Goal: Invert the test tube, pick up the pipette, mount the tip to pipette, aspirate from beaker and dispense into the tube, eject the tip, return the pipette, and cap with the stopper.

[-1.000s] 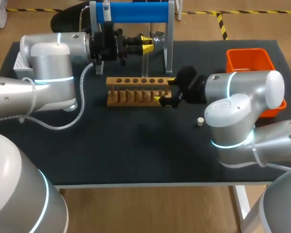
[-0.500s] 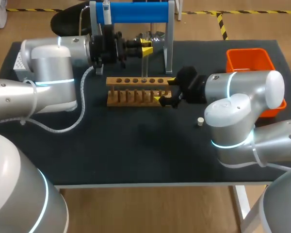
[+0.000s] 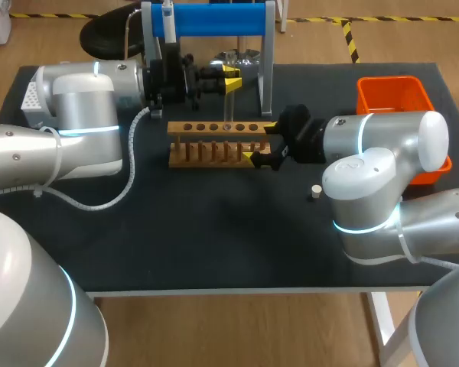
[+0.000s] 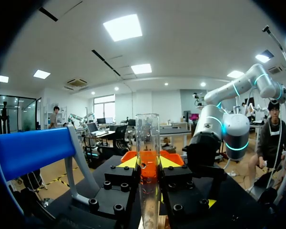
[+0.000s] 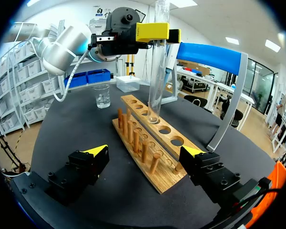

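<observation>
A clear glass test tube [image 3: 228,103] stands upright over the wooden rack [image 3: 214,145]. My left gripper [image 3: 229,79] is shut on its upper part. In the left wrist view the tube [image 4: 148,143] sits between the yellow fingertips of the left gripper [image 4: 148,167], open end up. In the right wrist view the tube [image 5: 158,67] has its rounded lower end at a hole in the rack [image 5: 148,143], held by the left gripper [image 5: 157,32]. My right gripper [image 5: 143,157] is open, straddling the rack's near end; in the head view the right gripper [image 3: 262,142] is at the rack's right end.
A small stopper [image 3: 316,191] lies on the black mat right of the rack. An orange bin [image 3: 394,95] is at the back right and a blue-topped pipette stand [image 3: 210,19] behind the rack. A beaker [image 5: 102,95] and a white box [image 5: 129,83] stand beyond the rack.
My left gripper has eased down slightly with the tube toward the rack. The right arm has stayed where it was.
</observation>
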### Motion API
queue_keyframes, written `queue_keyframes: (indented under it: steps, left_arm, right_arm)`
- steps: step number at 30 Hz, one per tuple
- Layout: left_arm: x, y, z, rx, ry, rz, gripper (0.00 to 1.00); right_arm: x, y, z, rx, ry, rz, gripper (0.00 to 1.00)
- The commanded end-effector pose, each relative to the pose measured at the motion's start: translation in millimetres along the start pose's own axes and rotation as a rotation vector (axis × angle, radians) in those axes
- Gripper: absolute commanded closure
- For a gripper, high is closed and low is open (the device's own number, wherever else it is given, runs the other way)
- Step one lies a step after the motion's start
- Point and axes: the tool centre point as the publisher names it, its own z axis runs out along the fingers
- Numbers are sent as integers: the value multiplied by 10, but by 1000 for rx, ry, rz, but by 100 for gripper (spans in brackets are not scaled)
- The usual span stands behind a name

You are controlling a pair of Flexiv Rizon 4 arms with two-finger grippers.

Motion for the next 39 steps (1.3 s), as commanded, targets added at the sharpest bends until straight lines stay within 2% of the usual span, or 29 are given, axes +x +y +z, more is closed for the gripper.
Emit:
queue_keyframes:
  steps: [1, 39]
  left_arm:
    - [-24, 39, -4, 0, 1, -1, 100]
    - [-50, 232, 25, -1, -7, 26, 100]
  right_arm:
    - [3, -2, 6, 0, -1, 0, 0]
    - [3, -2, 6, 0, -1, 0, 0]
